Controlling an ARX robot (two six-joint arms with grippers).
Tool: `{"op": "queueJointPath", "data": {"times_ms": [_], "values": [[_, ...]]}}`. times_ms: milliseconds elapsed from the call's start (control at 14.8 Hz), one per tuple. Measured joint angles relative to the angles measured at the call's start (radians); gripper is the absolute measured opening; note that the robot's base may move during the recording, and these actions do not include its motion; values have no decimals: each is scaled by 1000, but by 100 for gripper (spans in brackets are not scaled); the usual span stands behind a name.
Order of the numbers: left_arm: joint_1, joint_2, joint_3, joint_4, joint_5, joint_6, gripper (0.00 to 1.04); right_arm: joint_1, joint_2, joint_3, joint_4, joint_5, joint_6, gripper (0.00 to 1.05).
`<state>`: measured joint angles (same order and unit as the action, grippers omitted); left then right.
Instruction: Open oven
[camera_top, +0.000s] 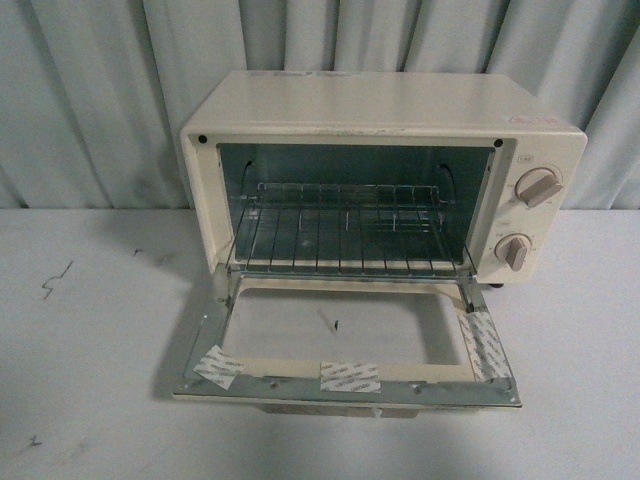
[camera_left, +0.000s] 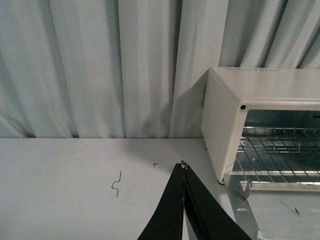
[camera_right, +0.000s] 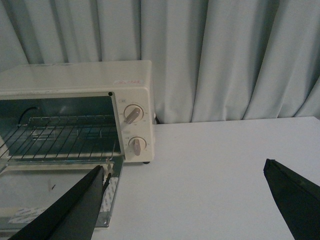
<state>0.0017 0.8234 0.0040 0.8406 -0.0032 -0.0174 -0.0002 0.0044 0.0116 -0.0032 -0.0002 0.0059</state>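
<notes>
Pale curtain behind white table. Left gripper with fingers pressed together, empty, sits left of oven. Oven mid-table, door dropped flat, rack showing. Right gripper spread wide, empty, right of oven.

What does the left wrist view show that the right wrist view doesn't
Only the left wrist view shows the oven's left side wall, the small scribble mark on the table, and the left gripper with its fingers pressed together. Only the right wrist view shows the two knobs, the tape strips on the lowered door, and the right gripper spread wide. Both show the open oven, its wire rack, the curtain and the white table.
</notes>
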Motion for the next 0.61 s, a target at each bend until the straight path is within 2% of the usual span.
{"op": "queueJointPath", "data": {"times_ms": [202, 606], "values": [[-1, -240, 2, -270, 3, 0, 2, 0, 0, 0, 0, 0, 0, 98], [-1, -476, 2, -491, 3, 0, 2, 0, 0, 0, 0, 0, 0, 98]]}}
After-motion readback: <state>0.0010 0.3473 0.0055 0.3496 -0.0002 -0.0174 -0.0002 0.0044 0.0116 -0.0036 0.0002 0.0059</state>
